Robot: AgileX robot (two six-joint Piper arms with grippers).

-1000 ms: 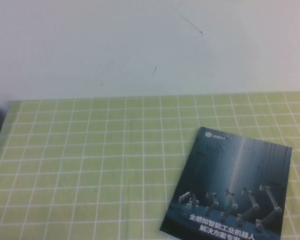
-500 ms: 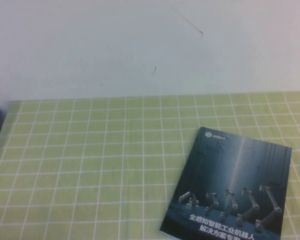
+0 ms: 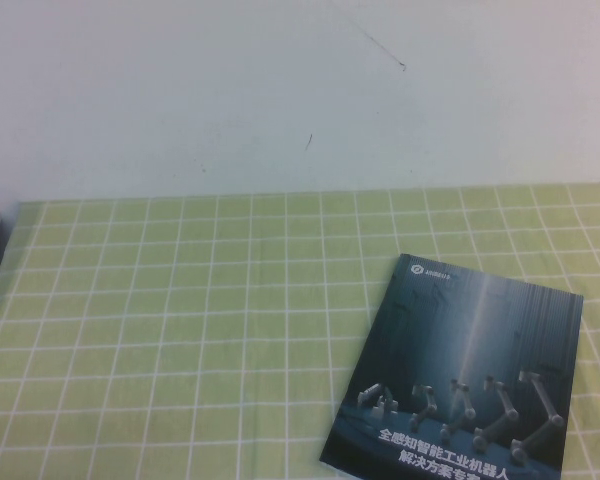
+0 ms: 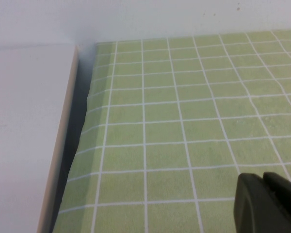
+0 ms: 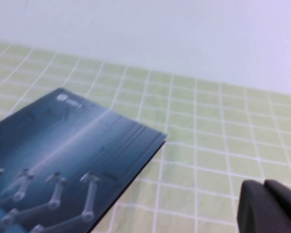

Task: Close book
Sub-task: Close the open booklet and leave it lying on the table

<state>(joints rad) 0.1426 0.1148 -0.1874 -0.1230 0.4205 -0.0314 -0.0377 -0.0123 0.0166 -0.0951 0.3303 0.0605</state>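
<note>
Fingers meet on left gripper (image 4: 264, 194), over green checked cloth (image 4: 160, 121), and right gripper (image 5: 264, 199), beside dark blue glossy book (image 3: 460, 375). Book stays flat and closed: task seemingly done

Left gripper (image 4: 266, 201): a dark, matte body, of which only the foremost part enters the edge of the left wrist view. It hangs on the robot's left side, raised and pitched forward and downward, and the visible part is in contact with nothing. Right gripper (image 5: 267, 206): the same dark body, again seen only as its foremost part. It hangs on the robot's right side, raised and pitched downward, the visible part free of contact. Each gripper shows only in its own wrist view.
</note>
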